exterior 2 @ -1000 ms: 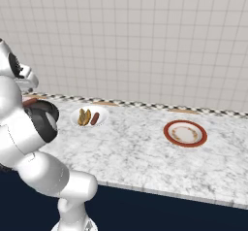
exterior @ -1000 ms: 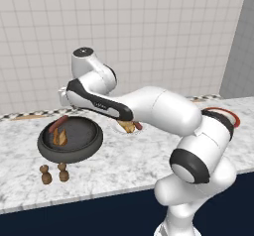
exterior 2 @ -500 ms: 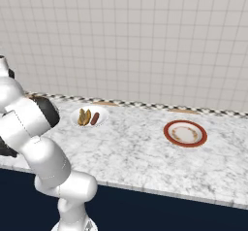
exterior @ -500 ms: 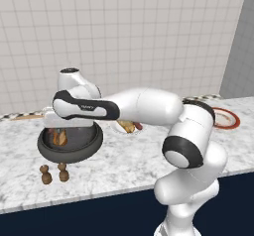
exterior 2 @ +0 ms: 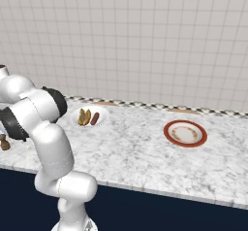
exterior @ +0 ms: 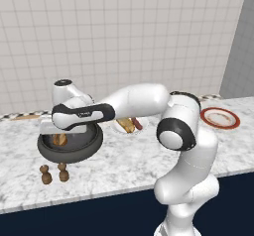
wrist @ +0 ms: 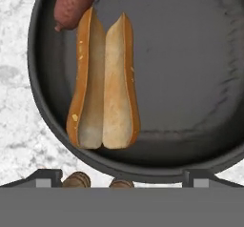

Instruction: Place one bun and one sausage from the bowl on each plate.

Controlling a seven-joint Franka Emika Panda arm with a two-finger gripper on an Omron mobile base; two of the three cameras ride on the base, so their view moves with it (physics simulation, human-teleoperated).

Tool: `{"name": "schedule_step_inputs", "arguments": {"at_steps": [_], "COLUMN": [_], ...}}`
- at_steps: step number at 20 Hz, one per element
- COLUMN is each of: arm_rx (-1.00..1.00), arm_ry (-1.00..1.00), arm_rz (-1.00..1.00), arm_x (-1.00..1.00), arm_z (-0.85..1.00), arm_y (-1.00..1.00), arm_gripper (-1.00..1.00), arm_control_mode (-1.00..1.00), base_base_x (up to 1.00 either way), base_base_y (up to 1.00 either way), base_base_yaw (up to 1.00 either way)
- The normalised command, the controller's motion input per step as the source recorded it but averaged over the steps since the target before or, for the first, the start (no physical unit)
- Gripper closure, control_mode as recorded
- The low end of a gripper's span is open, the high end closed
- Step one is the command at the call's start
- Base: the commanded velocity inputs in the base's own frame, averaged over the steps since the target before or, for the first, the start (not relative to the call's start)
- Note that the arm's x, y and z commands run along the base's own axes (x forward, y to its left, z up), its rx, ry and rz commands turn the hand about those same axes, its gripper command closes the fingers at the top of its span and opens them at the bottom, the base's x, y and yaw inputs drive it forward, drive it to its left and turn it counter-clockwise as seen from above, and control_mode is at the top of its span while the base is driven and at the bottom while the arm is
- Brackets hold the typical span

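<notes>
The dark bowl [exterior: 74, 153] sits at the counter's left end. A split bun [wrist: 103, 83] lies in it, with a sausage [wrist: 74, 4] at the bun's far end against the bowl's wall [wrist: 190, 54]. My gripper [exterior: 58, 131] hangs open just above the bowl, over the bun [exterior: 59, 139]. In the hand view the gripper [wrist: 123, 178] has its fingertips [wrist: 47, 176] far apart with nothing between them. The white plate [exterior 2: 72, 114] holds a bun [exterior 2: 84, 117] and a sausage [exterior 2: 95, 118]. The red-rimmed plate [exterior 2: 185, 133] lies to the right with no food on it.
Two small brown shakers [exterior: 46, 175] [exterior: 63, 173] stand on the marble counter in front of the bowl, near the front edge. A tiled wall runs along the back. Open counter lies between the two plates.
The arm has swung left and the hand has come down over the bowl. The jaws have stayed open, and the food has not moved.
</notes>
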Motion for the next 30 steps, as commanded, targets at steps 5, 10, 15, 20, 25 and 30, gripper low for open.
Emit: {"name": "schedule_step_inputs", "arguments": {"at_steps": [5, 10, 15, 20, 25, 30], "arm_rx": [0.0, -0.01, 0.0, -0.03, -0.03, 0.0], "arm_ry": [0.02, 0.0, -0.04, -0.01, 0.0, 0.0], "arm_rz": [0.0, 0.0, 0.0, 0.0, 0.0, 0.0], "arm_x": [0.01, 0.0, 0.0, 0.09, 0.0, 0.07], "arm_z": [-0.3, -0.4, -0.23, 0.02, 0.19, 0.02], "arm_y": [-0.03, 0.01, 0.02, 0.02, 0.0, 0.01], "arm_gripper": [-1.0, -1.0, -1.0, -1.0, -1.0, -1.0], "arm_control_mode": [-1.0, -1.0, -1.0, -1.0, -1.0, -1.0], "base_base_x": [0.0, 0.0, 0.0, 0.0, 0.0, 0.0], "base_base_y": [0.0, 0.0, 0.0, 0.0, 0.0, 0.0], "base_base_yaw": [0.0, 0.0, 0.0, 0.0, 0.0, 0.0]}}
